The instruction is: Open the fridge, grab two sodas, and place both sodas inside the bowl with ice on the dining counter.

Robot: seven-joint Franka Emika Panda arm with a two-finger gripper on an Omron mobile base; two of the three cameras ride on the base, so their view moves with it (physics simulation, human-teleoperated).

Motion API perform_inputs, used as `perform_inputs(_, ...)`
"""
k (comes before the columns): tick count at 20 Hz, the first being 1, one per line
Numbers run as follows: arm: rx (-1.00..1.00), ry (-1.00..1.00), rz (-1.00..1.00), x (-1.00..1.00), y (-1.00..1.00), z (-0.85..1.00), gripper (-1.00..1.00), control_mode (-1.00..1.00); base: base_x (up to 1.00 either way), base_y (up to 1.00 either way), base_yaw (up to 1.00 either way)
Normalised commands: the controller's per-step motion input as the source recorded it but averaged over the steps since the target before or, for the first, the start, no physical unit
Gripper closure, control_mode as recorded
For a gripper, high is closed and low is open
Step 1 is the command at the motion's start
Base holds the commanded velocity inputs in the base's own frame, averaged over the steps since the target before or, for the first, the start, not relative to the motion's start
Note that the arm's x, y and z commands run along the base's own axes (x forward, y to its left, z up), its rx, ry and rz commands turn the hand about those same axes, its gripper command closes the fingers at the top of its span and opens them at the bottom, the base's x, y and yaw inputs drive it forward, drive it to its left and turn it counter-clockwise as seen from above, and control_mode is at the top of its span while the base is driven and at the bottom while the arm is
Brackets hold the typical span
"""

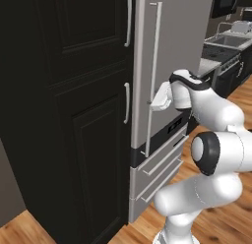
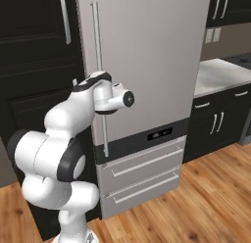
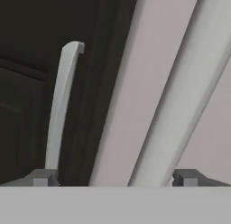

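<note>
The fridge (image 2: 147, 60) stands shut, its beige-grey door straight ahead of me. Its long vertical silver handle (image 1: 154, 66) runs down the door's left side. My gripper (image 1: 154, 102) is at mid-height of that handle, pressed close to the door. In the hand view the gripper (image 3: 116, 178) is open. The handle (image 3: 180, 96) slants between the two fingertips (image 3: 43, 177), nearer the right one, and neither tip visibly touches it. The sodas, the bowl and the dining counter are out of view.
Tall black panelled cabinets (image 1: 74, 115) with short silver handles (image 1: 127, 103) adjoin the fridge on its left. Two fridge drawers (image 2: 142, 173) sit below the dark display strip. A pale counter (image 2: 218, 75) over black cabinets lies to the right. The floor is wood (image 2: 206, 198).
</note>
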Motion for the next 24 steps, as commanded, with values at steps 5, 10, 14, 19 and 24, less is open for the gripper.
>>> perform_inputs(5, 0.02, -0.07, 0.0, 0.19, 0.3, -0.02, -1.0, -1.0, 0.0, 0.0, 0.0)
perform_inputs(10, 0.01, -0.04, 0.0, 0.21, 0.34, 0.0, -1.0, -1.0, 0.0, 0.0, 0.0)
perform_inputs(14, 0.0, -0.02, 0.0, 0.23, 0.39, 0.0, 1.0, -1.0, 0.0, 0.0, 0.0)
perform_inputs(19, -0.01, 0.0, 0.0, 0.19, 0.38, -0.01, 1.0, -1.0, 0.0, 0.0, 0.0)
perform_inputs(24, -0.02, 0.0, -0.02, -0.01, 0.1, -0.04, 1.0, -1.0, 0.0, 0.0, 0.0)
